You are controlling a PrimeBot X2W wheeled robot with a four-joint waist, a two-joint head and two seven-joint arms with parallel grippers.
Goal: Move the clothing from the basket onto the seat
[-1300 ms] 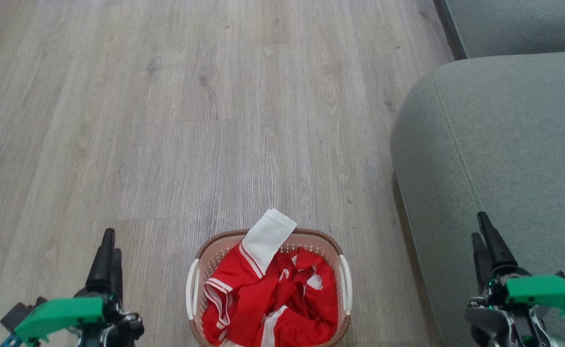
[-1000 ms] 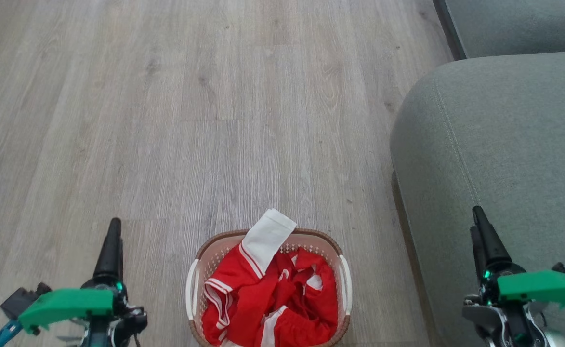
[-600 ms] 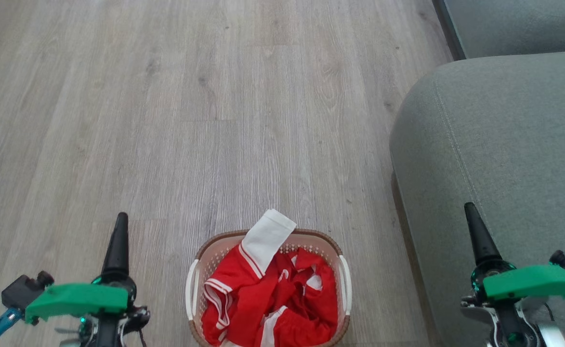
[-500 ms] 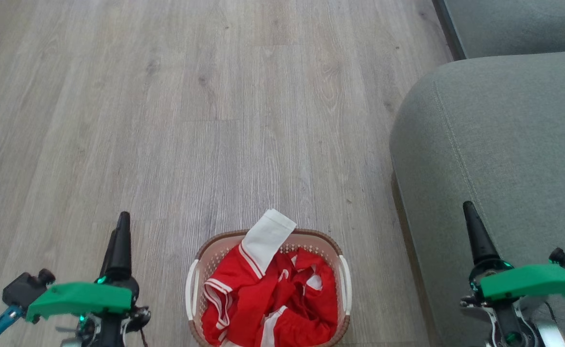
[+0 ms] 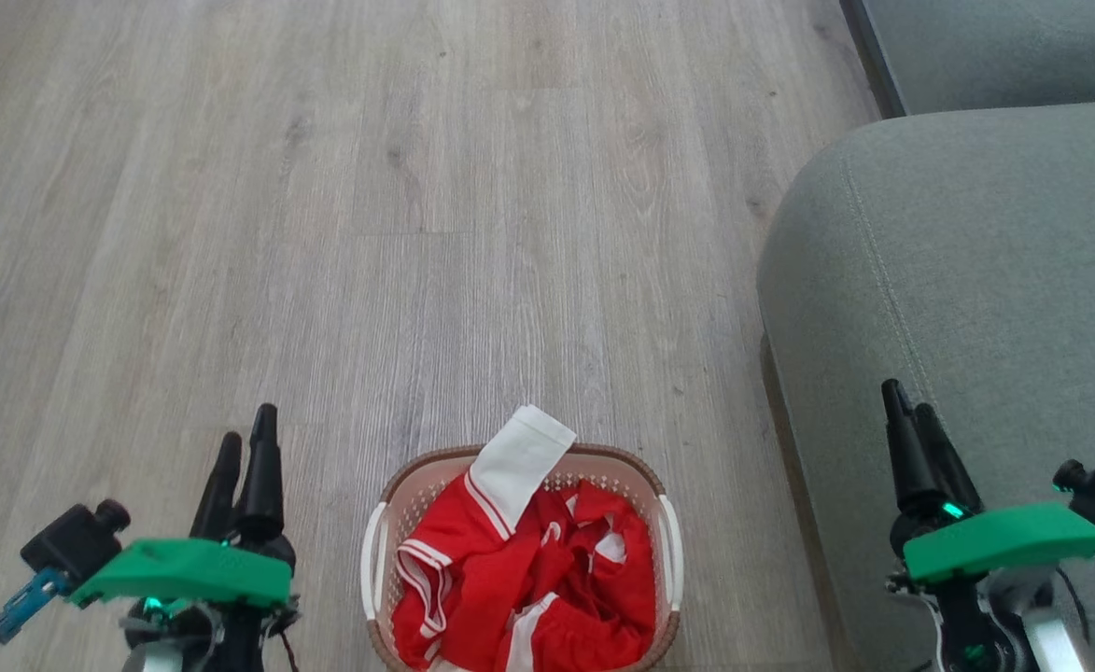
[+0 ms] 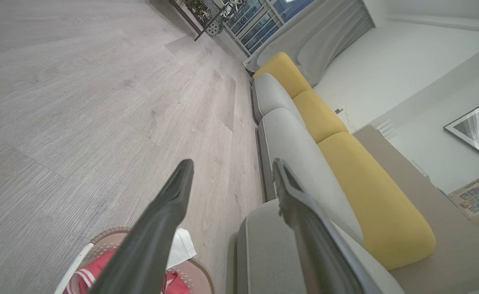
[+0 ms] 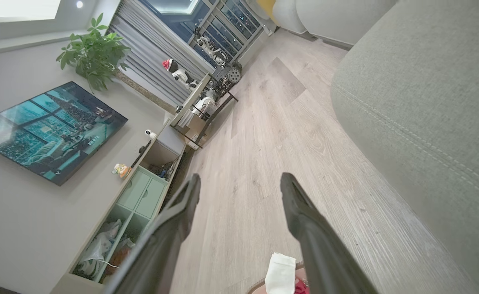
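Both grippers have edged inward and up the head view since the earlier frames; the rest lies as it did. The clothing (image 5: 528, 588) sits heaped in the basket (image 5: 603, 455), its white sleeve (image 5: 519, 457) draped over the far rim. The basket stands on the floor (image 5: 416, 233), near the seat (image 5: 976, 280) on its right. The left gripper (image 5: 246, 427) hovers over the floor left of the basket, fingers spread and empty. The right gripper (image 5: 906, 399) hovers over the seat's near edge, likewise spread wide, holding nothing.
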